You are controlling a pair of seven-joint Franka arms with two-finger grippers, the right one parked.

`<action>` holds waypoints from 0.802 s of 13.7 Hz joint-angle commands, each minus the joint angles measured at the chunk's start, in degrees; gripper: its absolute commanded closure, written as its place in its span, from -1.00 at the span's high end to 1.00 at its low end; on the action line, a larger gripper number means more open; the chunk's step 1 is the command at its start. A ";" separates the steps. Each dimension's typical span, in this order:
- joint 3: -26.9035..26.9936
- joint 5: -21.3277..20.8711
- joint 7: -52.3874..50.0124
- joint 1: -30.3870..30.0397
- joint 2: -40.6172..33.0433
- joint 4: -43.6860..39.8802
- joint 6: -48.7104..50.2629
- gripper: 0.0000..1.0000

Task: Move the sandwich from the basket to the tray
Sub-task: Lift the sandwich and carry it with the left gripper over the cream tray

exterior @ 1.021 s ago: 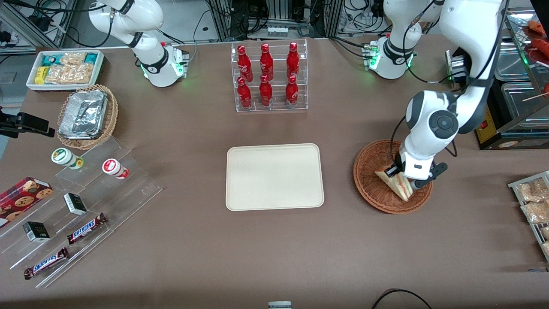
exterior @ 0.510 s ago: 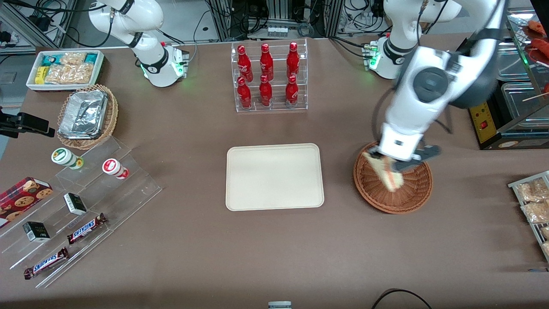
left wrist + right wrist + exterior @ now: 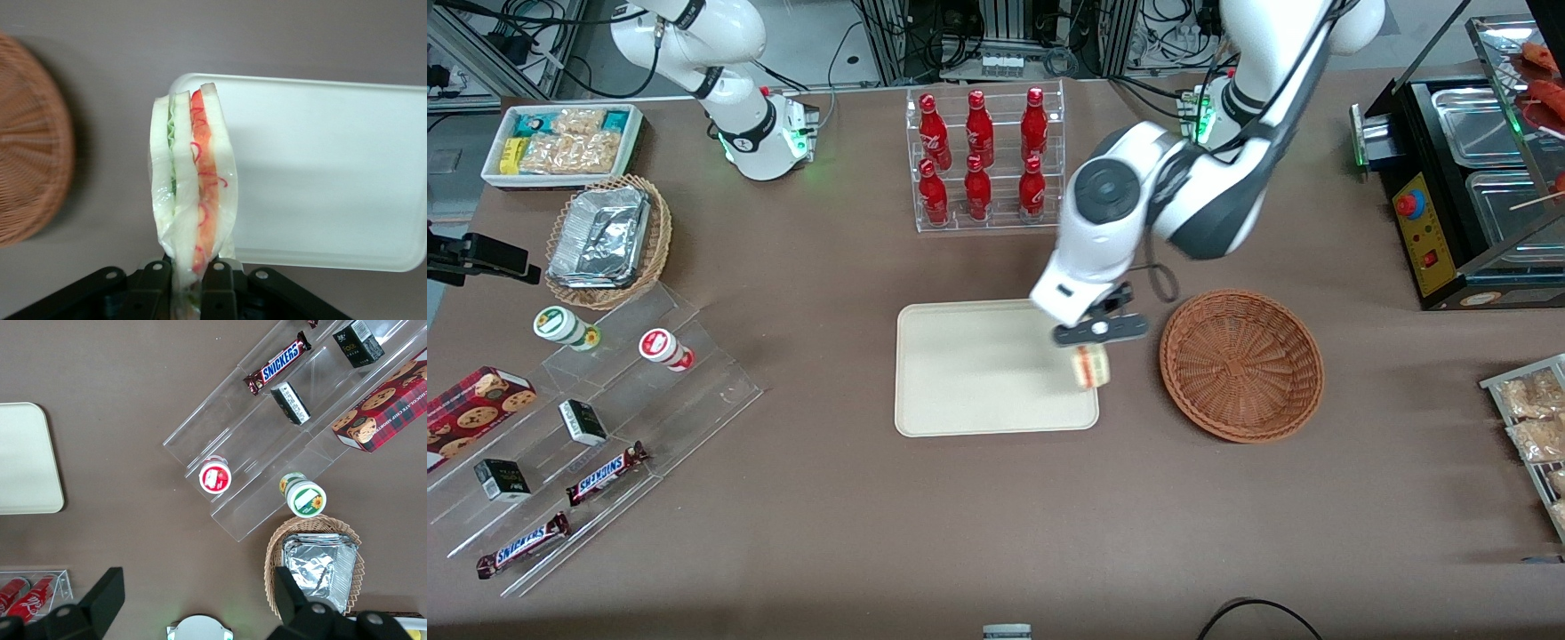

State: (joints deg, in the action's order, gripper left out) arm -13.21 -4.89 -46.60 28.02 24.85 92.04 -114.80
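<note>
My left gripper (image 3: 1096, 345) hangs over the edge of the cream tray (image 3: 978, 373) that lies toward the basket, shut on the sandwich (image 3: 1090, 366). The wrist view shows the wrapped wedge (image 3: 192, 180) with its white bread, green and orange-pink layers pinched between the two black fingers (image 3: 155, 283), dangling over the tray's rim (image 3: 313, 257). The round brown wicker basket (image 3: 1241, 363) sits beside the tray toward the working arm's end, with nothing in it; part of it shows in the wrist view as well (image 3: 30, 140).
A clear rack of red bottles (image 3: 983, 160) stands farther from the camera than the tray. Toward the parked arm's end are an acrylic step shelf with snacks (image 3: 596, 427), a lighter basket of foil containers (image 3: 605, 240) and a white bin of packets (image 3: 560, 142). A food warmer (image 3: 1476, 204) stands at the working arm's end.
The gripper lifted the sandwich out of the basket and carried it sideways to the tray's edge. The basket is left with nothing in it.
</note>
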 commanded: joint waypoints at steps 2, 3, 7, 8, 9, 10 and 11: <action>-0.33 -0.82 0.36 3.88 9.50 -7.31 -5.41 -1.00; -0.33 -0.82 0.37 4.41 10.64 -7.31 -7.70 -1.00; -0.33 -2.67 0.28 7.05 14.25 -7.31 -12.55 -1.00; -0.33 -2.76 0.28 7.05 15.13 -7.31 -13.17 -1.00; -0.33 -2.76 0.28 7.05 16.01 -7.22 -13.69 -1.00; -0.33 -2.76 0.28 7.05 16.80 -7.22 -14.57 -1.00; -0.33 -3.02 0.28 7.66 17.24 -7.22 -14.93 -1.00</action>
State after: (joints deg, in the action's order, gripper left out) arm -13.67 -6.78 -46.37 34.86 40.26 86.58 -128.85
